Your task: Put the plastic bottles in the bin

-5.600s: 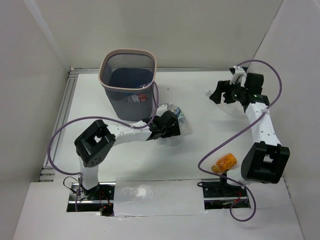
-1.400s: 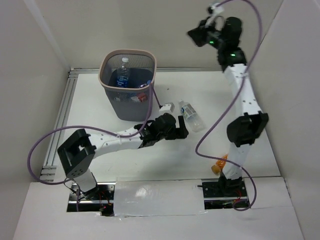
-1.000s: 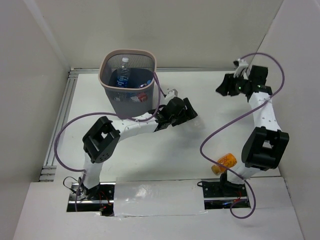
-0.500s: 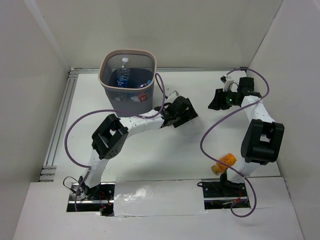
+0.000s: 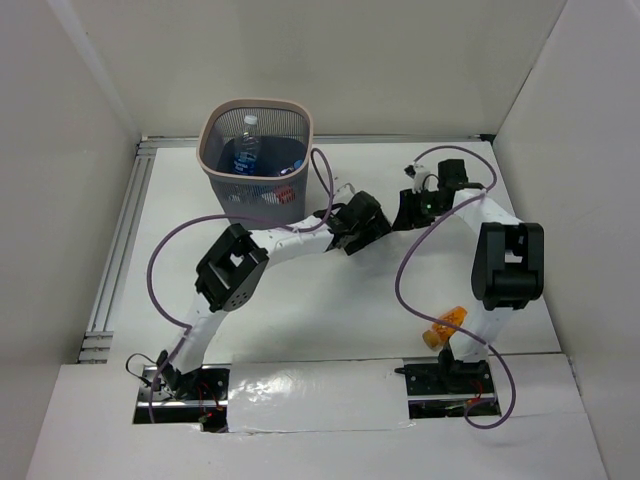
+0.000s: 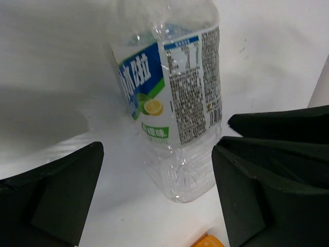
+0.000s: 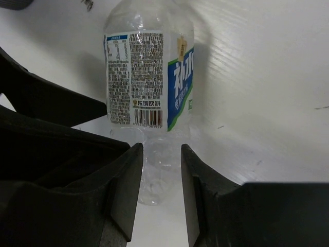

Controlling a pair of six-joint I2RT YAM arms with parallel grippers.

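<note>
Looking down from the top camera, I have the bin (image 5: pixel 258 102) in the upper left of centre on the bench (image 5: pixel 300 310). Inside it a blue-labelled bottle (image 5: pixel 247 148) with a pale cap leans against the back wall, and there is more blue and a spot of red beside it on the bottom.

Both arms meet in the middle of the frame, just right of the bin. Between them a clear bottle (image 6: pixel 169 98) with a blue, green and white label lies on the bench; from above it is almost wholly hidden by the two wrists.

The left claw (image 6: pixel 159 154) stands wide open, one finger on each side of that bottle's base, and holds nothing.

The right claw (image 7: pixel 162 149) faces the same bottle from the other side. Only a narrow gap shows between its fingers, and the bottle's base shows through it, wider than the gap. I see nothing clamped.

The orange bottle (image 5: pixel 447 326) lies at the lower right, just beside the right arm's base and well apart from the bin.
</note>
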